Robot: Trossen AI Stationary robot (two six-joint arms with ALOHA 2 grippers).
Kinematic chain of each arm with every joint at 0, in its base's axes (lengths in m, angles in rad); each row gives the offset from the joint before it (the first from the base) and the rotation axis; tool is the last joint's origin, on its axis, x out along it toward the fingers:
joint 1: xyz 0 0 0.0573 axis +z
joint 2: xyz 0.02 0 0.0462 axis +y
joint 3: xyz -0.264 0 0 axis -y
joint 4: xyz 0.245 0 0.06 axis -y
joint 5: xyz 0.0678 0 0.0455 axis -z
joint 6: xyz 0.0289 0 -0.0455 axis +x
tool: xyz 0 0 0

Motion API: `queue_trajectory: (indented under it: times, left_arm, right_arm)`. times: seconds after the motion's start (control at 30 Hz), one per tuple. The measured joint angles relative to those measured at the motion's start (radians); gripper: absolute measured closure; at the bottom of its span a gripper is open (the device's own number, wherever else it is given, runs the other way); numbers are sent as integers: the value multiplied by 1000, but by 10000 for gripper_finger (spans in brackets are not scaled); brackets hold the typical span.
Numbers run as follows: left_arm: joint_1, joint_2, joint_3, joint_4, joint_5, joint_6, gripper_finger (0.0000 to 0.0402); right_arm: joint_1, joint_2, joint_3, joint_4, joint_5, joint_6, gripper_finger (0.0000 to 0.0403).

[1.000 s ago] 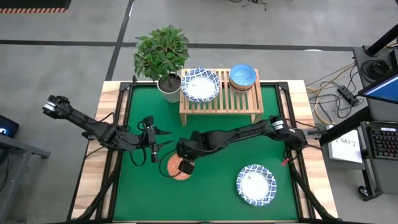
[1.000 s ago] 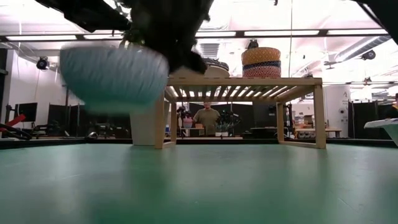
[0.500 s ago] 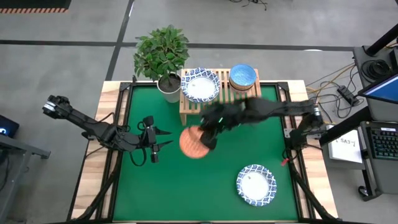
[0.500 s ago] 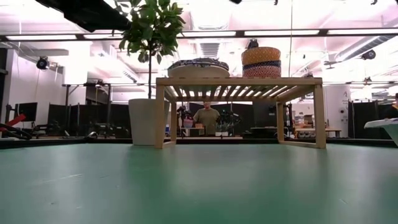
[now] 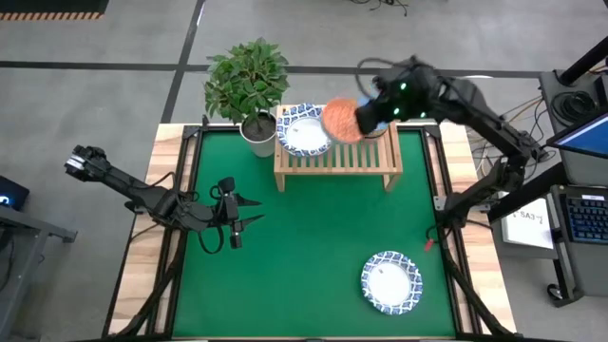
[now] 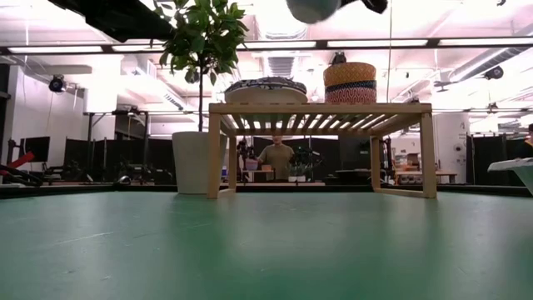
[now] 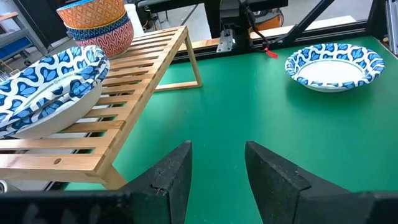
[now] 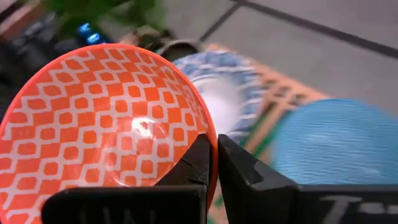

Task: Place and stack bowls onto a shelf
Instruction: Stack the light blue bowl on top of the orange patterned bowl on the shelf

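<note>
My right gripper (image 8: 216, 163) is shut on the orange-red bowl (image 5: 340, 121), high above the light-wood shelf (image 5: 337, 152). The bowl's underside shows at the top of the low view (image 6: 312, 8). On the shelf rest the wide white bowls with blue rims (image 5: 304, 130) and a stack of small bowls topped by the pale blue one (image 8: 336, 143). The stack also shows in the low view (image 6: 350, 83). Another white bowl with a blue rim (image 5: 390, 281) sits on the green mat at the near right. My left gripper (image 5: 249, 211) is open and empty over the mat's left part. My right gripper pinches the orange-red bowl's rim (image 8: 210, 140), one finger inside the bowl and one outside. The bowl is lifted clear, above the shelf between the white bowls and the small-bowl stack. Its patterned inside faces the wrist camera.
A potted plant (image 5: 247, 81) in a white pot (image 5: 256, 133) stands by the shelf's left end. The green mat (image 5: 313, 247) lies open in front of the shelf. A person (image 6: 276, 157) shows in the room beyond the table.
My right gripper has carried the orange-red bowl up from just above the mat's middle, toward the table's far edge, and now holds it high over the shelf. It has stayed shut on the bowl.
</note>
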Motion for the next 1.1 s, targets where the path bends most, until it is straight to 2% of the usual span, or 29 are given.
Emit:
queue_trajectory:
  times: [0.27, 0.5, 0.97, 1.1]
  left_arm:
    - [0, 0, 0, 0, 0, 0, 270]
    - [0, 0, 0, 0, 0, 0, 270]
    - [0, 0, 0, 0, 0, 0, 270]
    - [0, 0, 0, 0, 0, 0, 270]
  right_arm:
    - [-218, 1, -4, -143, -1, -30, 394]
    - [-329, 36, -12, -143, -29, -71, 394]
    - [-375, 115, -15, -220, -34, -105, 393]
    - [-375, 119, -15, -220, -26, -105, 378]
